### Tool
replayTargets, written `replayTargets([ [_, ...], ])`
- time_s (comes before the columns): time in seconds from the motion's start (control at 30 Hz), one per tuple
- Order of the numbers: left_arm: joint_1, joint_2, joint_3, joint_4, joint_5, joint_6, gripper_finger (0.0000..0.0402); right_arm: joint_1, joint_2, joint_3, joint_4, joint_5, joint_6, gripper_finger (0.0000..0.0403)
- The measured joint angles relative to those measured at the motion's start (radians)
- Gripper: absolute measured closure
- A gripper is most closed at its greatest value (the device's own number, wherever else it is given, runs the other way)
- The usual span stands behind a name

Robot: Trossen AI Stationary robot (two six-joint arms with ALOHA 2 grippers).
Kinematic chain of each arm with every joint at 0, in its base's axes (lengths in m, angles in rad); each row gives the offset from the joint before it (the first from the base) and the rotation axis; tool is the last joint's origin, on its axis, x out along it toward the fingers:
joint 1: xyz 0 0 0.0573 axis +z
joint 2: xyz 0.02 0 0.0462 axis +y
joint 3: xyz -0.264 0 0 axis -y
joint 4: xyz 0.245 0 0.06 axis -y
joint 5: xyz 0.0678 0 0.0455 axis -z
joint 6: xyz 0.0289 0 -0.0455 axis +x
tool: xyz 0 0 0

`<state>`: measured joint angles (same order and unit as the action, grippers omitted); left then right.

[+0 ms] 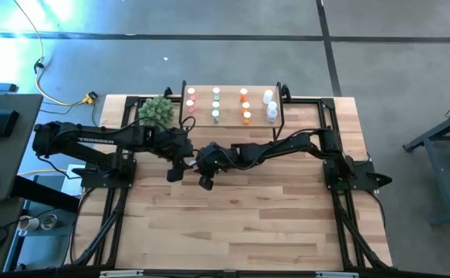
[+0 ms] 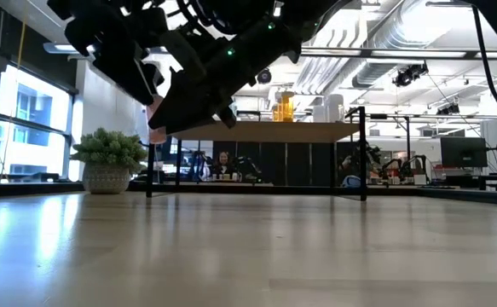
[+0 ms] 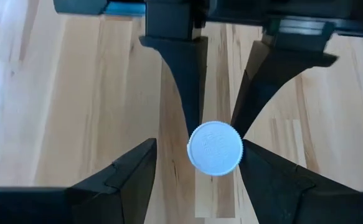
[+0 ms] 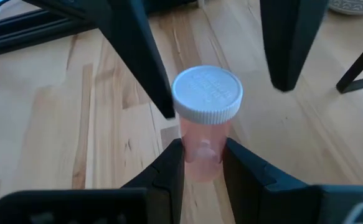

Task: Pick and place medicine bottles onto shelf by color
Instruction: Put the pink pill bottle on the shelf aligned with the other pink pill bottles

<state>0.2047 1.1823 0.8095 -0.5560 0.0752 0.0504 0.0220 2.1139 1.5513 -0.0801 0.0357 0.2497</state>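
Right gripper (image 4: 203, 168) first: we see its fingers clamped on the body of a pink bottle (image 4: 201, 146), white cap (image 4: 207, 93) up, held above the big slatted table (image 1: 240, 224) in front of the shelf (image 1: 232, 104). Meeting it is the left gripper (image 3: 197, 165), jaws spread wide on either side of that same cap, nothing in its grasp yet, so we read this as a handover in mid-air. Working from the biggest thing down: the table is bare under the two claws, the shelf at its far edge already carries rows of bottles (image 1: 215, 104) sorted by color, a potted plant (image 1: 157, 110) sits just beside the shelf's left end, and the pink bottle is the little one in play. What could go wrong? We judge the risk is in the timing: if the right claw lets go before the left one closes, the bottle drops and rolls on the wood; if the left fingers close off-centre on the cap alone, it could twist or pop out. As for pose, both arms reach inward from their sides of the table and meet near its middle, wrists bent low, the left one pointing down over the cap while the right comes at the bottle from the side.
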Motion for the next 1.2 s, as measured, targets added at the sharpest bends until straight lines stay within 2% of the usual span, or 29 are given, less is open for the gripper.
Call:
replayTargets([
  [0.37, 0.0, 0.025, 0.0, 0.003, 0.007, -0.013, 0.019, 0.001, 0.0, 0.0, -0.001, 0.001, -0.008, 0.0322],
  [0.57, 0.0, 0.025, 0.0, 0.019, 0.071, -0.038, 0.019, 0.002, 0.0, 0.0, 0.001, 0.001, -0.008, 0.0322],
  [0.87, -0.002, 0.024, 0.0, 0.032, 0.071, -0.047, 0.0192, 0.001, 0.0, 0.0, 0.001, 0.001, -0.008, 0.0322],
  [1.0, -0.002, 0.025, 0.0, 0.031, 0.071, -0.047, 0.021, 0.001, 0.0, 0.0, 0.001, 0.002, -0.008, 0.0322],
  [1.2, -0.002, 0.025, 0.0, 0.031, 0.069, -0.039, 0.0259, 0.001, 0.0, 0.0, 0.001, 0.001, -0.008, 0.0322],
])
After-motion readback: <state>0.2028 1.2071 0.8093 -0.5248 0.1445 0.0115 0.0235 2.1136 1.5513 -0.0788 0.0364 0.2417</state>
